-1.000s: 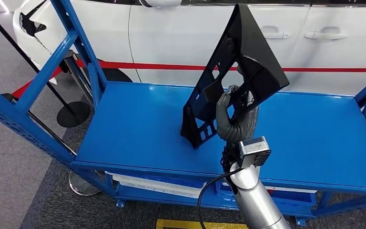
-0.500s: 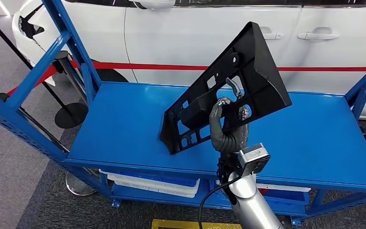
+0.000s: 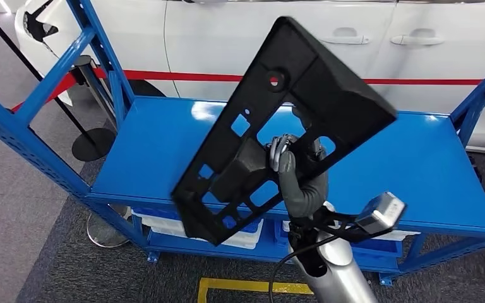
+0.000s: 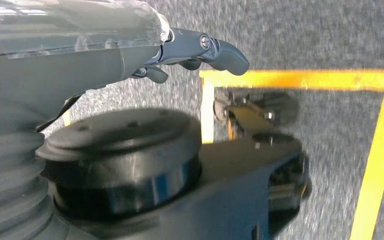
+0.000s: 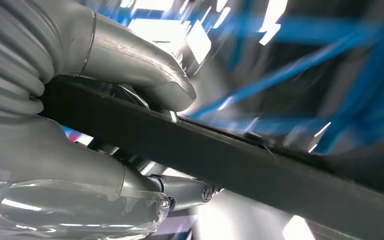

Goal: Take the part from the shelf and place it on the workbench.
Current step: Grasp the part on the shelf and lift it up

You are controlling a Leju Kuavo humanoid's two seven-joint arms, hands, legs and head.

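Since a second ago, the black part [image 3: 271,129] has risen off the blue shelf [image 3: 164,158] and swung closer to the camera; earlier its lower corner stood near the shelf top, now it hangs in the air, tilted, its long axis running from 1 o'clock down to 7 o'clock across the middle of the head view.

Behind everything, a white car [image 3: 227,38] with a red barrier belt in front of it spans the top, from 10 to 2 o'clock. Below it the shelf's flat blue top fills the centre, with blue posts slanting at 9 o'clock and 3 o'clock. White bins [image 3: 164,224] sit on the lower level at 6 to 7 o'clock. A black stand with a round base [image 3: 91,144] is on the grey floor at 9 o'clock. A yellow floor line [image 3: 246,287] lies at 6 o'clock.

The part blocks sight of much of the shelf's middle.

The right hand [image 3: 300,180] grips the part through its cutouts; in the right wrist view the thick thumb [image 5: 145,75] presses on the part's dark edge [image 5: 240,165].

The left hand [image 4: 200,50] hangs over the floor, holding nothing, fingers loosely curled; whether open or closed cannot be told.
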